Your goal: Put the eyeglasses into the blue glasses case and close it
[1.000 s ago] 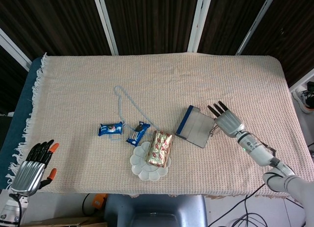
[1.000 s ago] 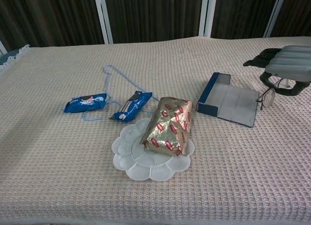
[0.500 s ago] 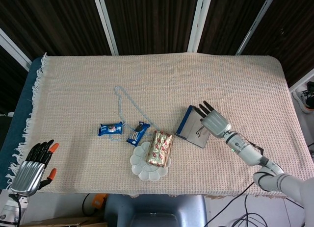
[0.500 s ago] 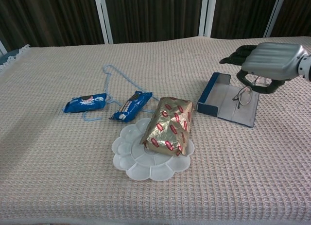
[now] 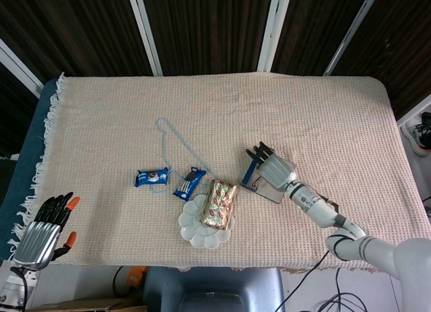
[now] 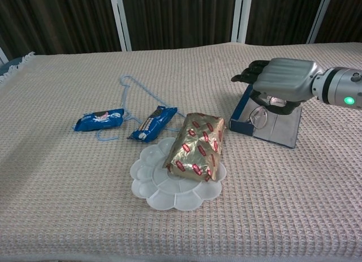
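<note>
The blue glasses case (image 6: 278, 127) (image 5: 264, 185) lies open on the cloth, right of centre, its grey inside facing up. My right hand (image 6: 278, 81) (image 5: 271, 169) hovers over the case's left part and holds the thin-framed eyeglasses (image 6: 259, 115), which hang below its palm just above the case's blue end. In the head view the hand hides part of the eyeglasses. My left hand (image 5: 44, 231) hovers at the table's front left corner, fingers apart, holding nothing.
A gold-and-red foil packet (image 6: 198, 146) leans on a white flower-shaped plate (image 6: 156, 189) just left of the case. Two blue snack packets (image 6: 99, 119) (image 6: 151, 124) and a light blue clothes hanger lie further left.
My right hand has carried the eyeglasses leftward, from beside the case's right edge to above its left part. The left hand has stayed put.
</note>
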Available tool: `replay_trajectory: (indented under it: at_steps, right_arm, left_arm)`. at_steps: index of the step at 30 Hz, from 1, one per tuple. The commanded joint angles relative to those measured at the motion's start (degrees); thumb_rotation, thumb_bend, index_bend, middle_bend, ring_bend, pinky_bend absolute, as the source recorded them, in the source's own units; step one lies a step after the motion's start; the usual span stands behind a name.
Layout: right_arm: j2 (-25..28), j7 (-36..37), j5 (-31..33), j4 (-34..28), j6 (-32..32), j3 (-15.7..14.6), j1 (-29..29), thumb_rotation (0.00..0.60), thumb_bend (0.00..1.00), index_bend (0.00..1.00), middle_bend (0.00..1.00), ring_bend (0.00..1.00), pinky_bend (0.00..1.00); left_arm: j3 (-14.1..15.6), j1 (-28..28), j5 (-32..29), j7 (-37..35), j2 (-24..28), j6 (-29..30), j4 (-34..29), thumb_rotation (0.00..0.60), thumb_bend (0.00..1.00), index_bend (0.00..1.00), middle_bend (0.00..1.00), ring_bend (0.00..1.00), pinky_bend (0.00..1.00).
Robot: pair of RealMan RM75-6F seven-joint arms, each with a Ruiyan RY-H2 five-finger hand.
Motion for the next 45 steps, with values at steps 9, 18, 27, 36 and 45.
replay_trajectory:
  at_steps: [9, 18, 27, 36, 45]
  right_arm:
    - [-0.01, -0.26, 1.0, -1.55, 1.43, 0.48, -0.25, 0.6, 0.4, 0.5, 0.03, 0.0, 0.0]
    - [3.64, 4.7, -1.25, -2.93, 9.27, -1.54, -5.01, 0.6, 0.35, 0.49, 0.03, 0.0, 0.0]
    - [-1.11, 3.1, 0.99, 5.6, 12.96, 0.46, -7.28, 0.6, 0.18, 0.37, 0.01, 0.0, 0.0]
    - [-8.51, 2.16, 1.71, 14.75, 10.23, 1.8, -4.53, 0.6, 0.18, 0.27, 0.0, 0.0, 0.0]
    - [-11.49, 1.6, 1.89, 18.67, 9.41, 2.02, -3.68, 0.6, 0.18, 0.27, 0.0, 0.0, 0.0]
  left_arm:
    - [0.07, 0.15, 0.34, -0.26, 0.15, 0.4, -0.07, 0.6, 0.41, 0.0, 0.0, 0.0, 0.09]
    - [0.2, 0.37, 0.7, -0.8, 0.33, 0.86, 0.05, 0.6, 0.41, 0.0, 0.0, 0.0, 0.09]
    - [0.26, 0.18, 0.61, 0.01, 0.05, 0.22, -0.11, 0.6, 0.41, 0.0, 0.0, 0.0, 0.09]
    - [0.06, -0.12, 0.17, 0.33, -0.03, -0.41, -0.16, 0.6, 0.41, 0.0, 0.0, 0.0, 0.09]
    - [0.12, -0.16, 0.28, -0.21, 0.16, -0.4, -0.03, 0.6, 0.41, 0.0, 0.0, 0.0, 0.09]
